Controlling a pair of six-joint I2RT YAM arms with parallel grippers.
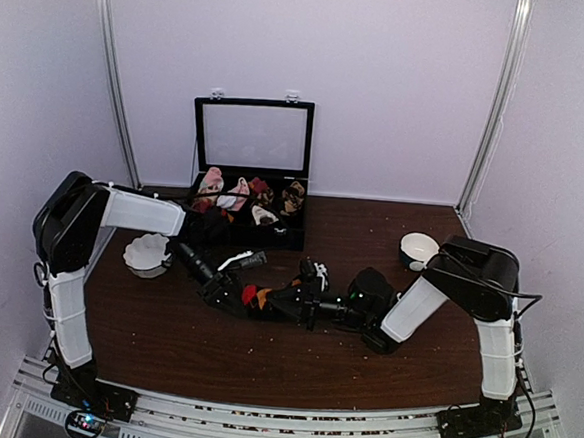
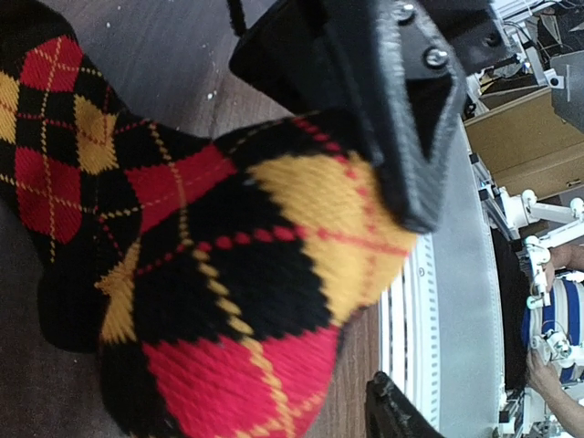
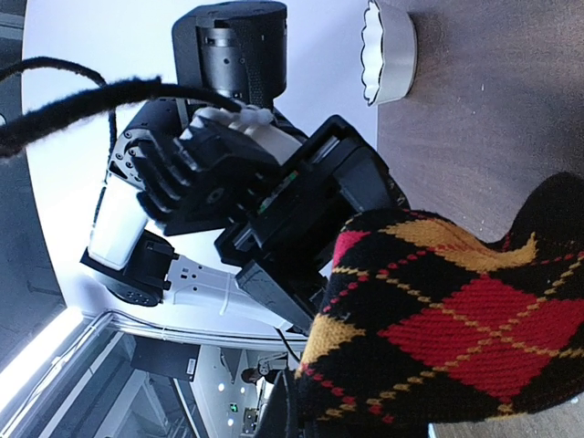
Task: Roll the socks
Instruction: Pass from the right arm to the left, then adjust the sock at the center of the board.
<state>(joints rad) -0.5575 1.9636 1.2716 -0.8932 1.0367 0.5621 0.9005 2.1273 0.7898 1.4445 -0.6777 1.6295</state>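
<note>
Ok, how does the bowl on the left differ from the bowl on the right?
The left bowl has a wavy rim; the right bowl has a smooth one. The left bowl is white outside, the right bowl dark. Both are white inside and stand upright on the table.

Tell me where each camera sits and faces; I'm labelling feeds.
Top external: above, behind, overlooking the brown wooden table; left arm and right arm show.
Left wrist: on the left arm, facing the black, red, orange argyle knit sock; own fingers show.
Right wrist: on the right arm, facing that sock and the left gripper.
All share the sock.
</note>
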